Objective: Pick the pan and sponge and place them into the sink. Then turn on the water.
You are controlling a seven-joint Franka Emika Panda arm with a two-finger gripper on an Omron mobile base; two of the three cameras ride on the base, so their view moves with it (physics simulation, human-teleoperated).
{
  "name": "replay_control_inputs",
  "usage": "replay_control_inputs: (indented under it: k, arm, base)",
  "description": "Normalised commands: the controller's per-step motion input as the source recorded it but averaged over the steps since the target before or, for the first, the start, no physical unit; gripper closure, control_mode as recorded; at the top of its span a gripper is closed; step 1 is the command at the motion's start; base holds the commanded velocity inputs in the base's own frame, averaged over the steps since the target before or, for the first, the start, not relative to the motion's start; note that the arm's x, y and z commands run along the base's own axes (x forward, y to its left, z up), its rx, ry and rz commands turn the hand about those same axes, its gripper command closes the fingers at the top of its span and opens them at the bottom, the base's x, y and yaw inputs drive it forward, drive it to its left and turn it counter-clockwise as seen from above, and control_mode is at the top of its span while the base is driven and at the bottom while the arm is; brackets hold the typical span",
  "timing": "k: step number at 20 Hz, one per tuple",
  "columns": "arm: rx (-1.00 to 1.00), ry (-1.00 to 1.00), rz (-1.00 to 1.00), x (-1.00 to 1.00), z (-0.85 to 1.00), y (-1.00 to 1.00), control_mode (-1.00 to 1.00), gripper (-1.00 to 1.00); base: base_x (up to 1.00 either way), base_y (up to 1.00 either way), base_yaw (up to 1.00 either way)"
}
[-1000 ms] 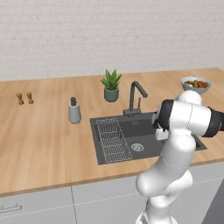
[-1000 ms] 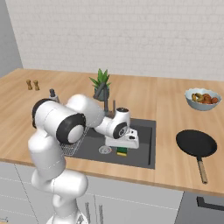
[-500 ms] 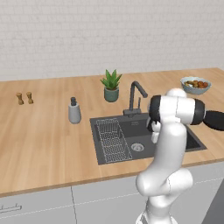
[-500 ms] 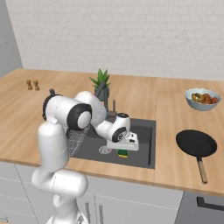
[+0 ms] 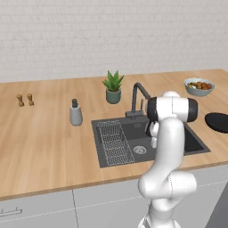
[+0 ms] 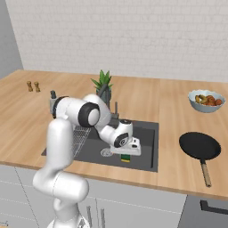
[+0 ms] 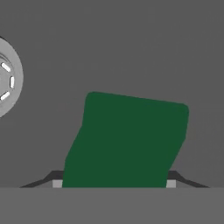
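Observation:
My gripper (image 6: 126,153) is down inside the sink (image 6: 147,133), shut on the sponge (image 6: 126,158). In the hand view the sponge's green top (image 7: 127,140) sits between the two fingertips (image 7: 57,183), low over the dark basin floor and beside the round metal drain (image 7: 5,78). On the counter to the right of the basin lies the black pan (image 6: 199,146), handle toward the front edge; its rim also shows in the left base view (image 5: 218,121). No water shows at the dark faucet (image 5: 136,95).
A wire rack (image 5: 113,141) fills the basin's left part. A soap bottle (image 5: 75,113) stands left of the sink and a potted plant (image 5: 113,87) behind it. A fruit bowl (image 6: 205,100) sits at the back right, two small shakers (image 5: 25,99) far left.
The elbow has swung from the right to above the basin, and the hand has sunk a little toward the sink's front with the sponge still in its grip.

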Motion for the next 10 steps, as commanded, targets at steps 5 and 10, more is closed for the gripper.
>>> replay_control_inputs:
  k: [5, 10]
  arm:
    - [0.0, 0.0, 0.0, 0.33, -0.31, 0.0, -1.0, 1.0]
    - [0.0, 0.0, 0.0, 0.34, -0.27, 0.0, -1.0, 1.0]
  base:
    - [0.0, 0.0, 0.0]
    - [0.0, 0.0, 0.0]
